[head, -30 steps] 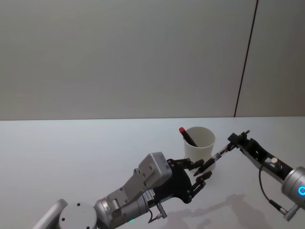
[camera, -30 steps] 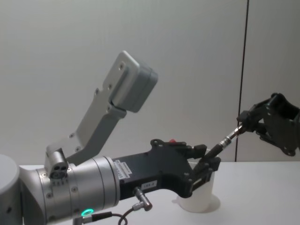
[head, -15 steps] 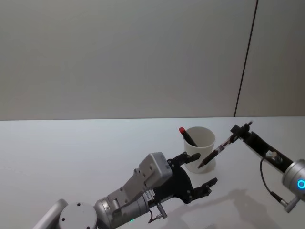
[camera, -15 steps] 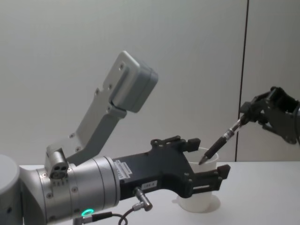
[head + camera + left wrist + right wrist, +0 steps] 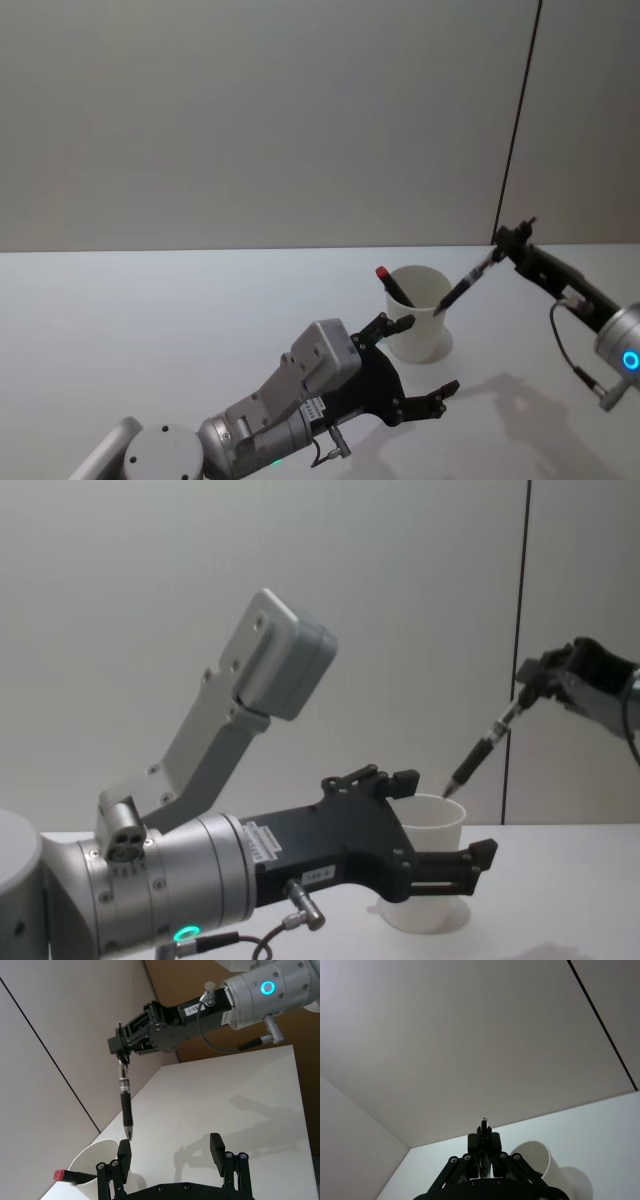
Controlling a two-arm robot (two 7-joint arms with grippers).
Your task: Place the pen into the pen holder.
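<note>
At right of the head view, the right end effector (image 5: pixel 503 243) grips a black pen (image 5: pixel 463 284) by its top, tip poised over the rim of the white pen holder (image 5: pixel 417 314) on the counter (image 5: pixel 150 330), while the left end effector (image 5: pixel 420 355), fingers spread wide, sits at lower centre beside the holder, which contains a red-capped pen (image 5: pixel 392 284).

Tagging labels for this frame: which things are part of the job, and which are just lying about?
Job:
- black pen, held by right gripper
- pen holder, white cup
- left gripper, jaws open beside the cup

Lying about:
- red-capped pen, already in the cup
- table
</note>
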